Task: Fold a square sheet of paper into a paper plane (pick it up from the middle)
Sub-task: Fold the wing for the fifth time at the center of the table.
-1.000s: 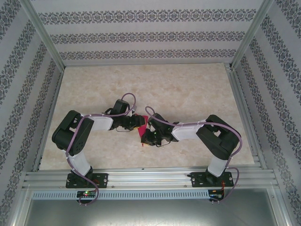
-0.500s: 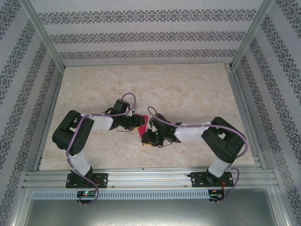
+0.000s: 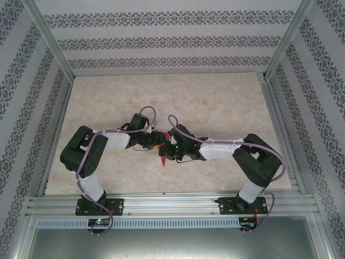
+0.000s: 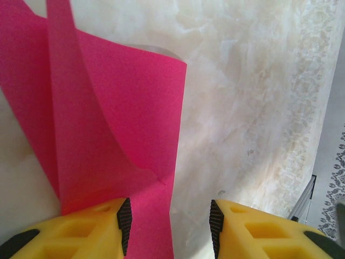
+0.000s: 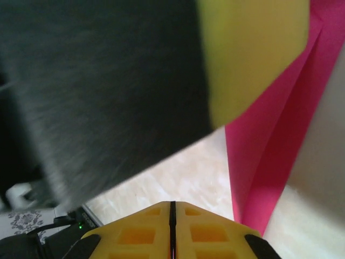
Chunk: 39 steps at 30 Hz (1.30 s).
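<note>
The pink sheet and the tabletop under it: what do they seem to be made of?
Pink sheet: probably thin matte paper. It curls in a soft flap, holds a sharp crease and shows a fine grain without glare.
Tabletop: a smooth cream surface with marble-like veining and a mild sheen. Whether it is real stone or a printed laminate cannot be told.

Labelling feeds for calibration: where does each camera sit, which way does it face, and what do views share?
Top external: above, behind the bases, looking down on the table; left arm and right arm show whole, left gripper beside right gripper mid-table.
Left wrist: on the left arm, facing the sheet of paper and table; own yellow fingers apart.
Right wrist: facing the left gripper's blurred body close up; own fingers shut.
Shared: all three show the pink paper.
</note>
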### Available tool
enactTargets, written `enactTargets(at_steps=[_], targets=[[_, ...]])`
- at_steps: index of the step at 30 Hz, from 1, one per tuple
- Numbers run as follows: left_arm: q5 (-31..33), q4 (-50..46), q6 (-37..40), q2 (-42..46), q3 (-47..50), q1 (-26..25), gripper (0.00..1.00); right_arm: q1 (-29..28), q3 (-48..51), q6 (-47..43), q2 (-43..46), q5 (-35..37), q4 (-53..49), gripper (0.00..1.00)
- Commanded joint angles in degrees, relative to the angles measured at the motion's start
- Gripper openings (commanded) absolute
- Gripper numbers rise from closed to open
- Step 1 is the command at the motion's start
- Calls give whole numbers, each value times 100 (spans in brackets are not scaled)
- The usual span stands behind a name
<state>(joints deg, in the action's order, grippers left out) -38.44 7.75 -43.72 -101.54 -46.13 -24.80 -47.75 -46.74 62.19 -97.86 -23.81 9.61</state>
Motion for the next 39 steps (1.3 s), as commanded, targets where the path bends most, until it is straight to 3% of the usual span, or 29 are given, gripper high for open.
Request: enactTargets(at_steps=[1,19,30,39], targets=[[-41,-383,110,-220,49,-158,46,51,-13,193,-208,-10,400,8],[3,-344,59,-296,60,-151,46,-225,807,578,-746,-525,1279,10],[20,-367,-12,-380,41,-157,45,-444,467,-49,-299,-261,-134,11],[55,-417,-15,-361,38,-159,45,-552,798,164,-531,-558,-64,11]])
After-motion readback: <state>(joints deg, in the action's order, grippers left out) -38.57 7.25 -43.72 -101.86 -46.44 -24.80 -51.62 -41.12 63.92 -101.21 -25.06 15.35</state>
